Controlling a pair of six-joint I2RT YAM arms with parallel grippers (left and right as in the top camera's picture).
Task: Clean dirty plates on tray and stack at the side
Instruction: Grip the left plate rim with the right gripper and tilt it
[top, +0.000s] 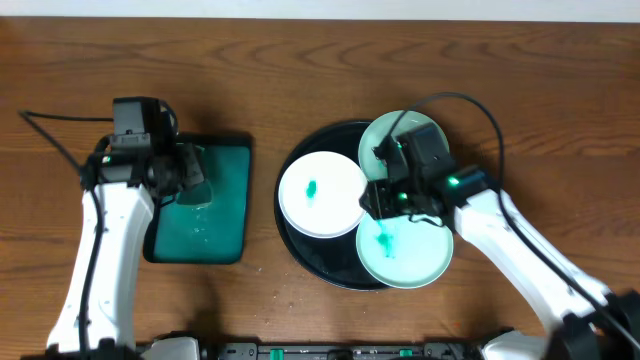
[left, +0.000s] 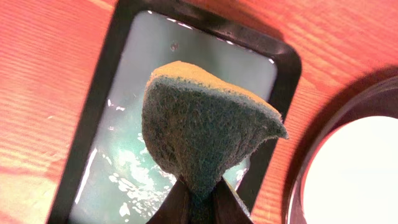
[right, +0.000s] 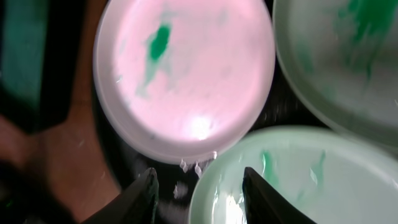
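The left pincer (left: 199, 200) is clenched on a sponge (left: 205, 134), gripping it by its lower end so that the dark green scouring side faces the wrist camera and a yellow layer shows along the top edge. The sponge hangs above the rectangular tray (top: 215, 215), a dark green tray on the left of the tabletop (top: 320, 60) that holds a shallow film of wet, teal-tinted liquid.

To the right sits the black tray (top: 296, 246), round and glossy, carrying all three plates close together. The white plate (top: 322, 205) lies on its left half with a teal smear (right: 158, 40) near its centre. The upper mint plate (top: 385, 135) and the lower mint plate (top: 422, 262) lie on the right side and reach past the tray's rim; both carry green smears.

The right pincer (right: 202, 186) hovers low between the white plate and the lower mint plate. Its fingers (right: 146, 194) are parted, standing either side of the lower mint plate's near rim. Whether they touch that rim cannot be told.
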